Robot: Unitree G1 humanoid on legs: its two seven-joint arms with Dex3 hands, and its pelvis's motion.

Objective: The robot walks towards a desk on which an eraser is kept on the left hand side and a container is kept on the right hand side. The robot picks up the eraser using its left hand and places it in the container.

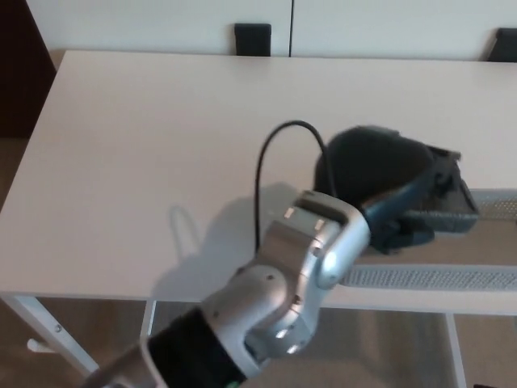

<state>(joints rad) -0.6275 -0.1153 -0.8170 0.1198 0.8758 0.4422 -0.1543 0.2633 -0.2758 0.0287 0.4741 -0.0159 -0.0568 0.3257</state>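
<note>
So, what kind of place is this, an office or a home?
Probably an office or a lab, though I cannot be sure: a plain white desk, a grey mesh container on it, and dark chair backs against a white wall.

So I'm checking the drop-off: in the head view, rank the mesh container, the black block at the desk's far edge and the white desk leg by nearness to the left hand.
1. Mesh container, right under the left hand.
2. Black block, far edge, up-left of the hand.
3. Desk leg, bottom-left corner.
</note>
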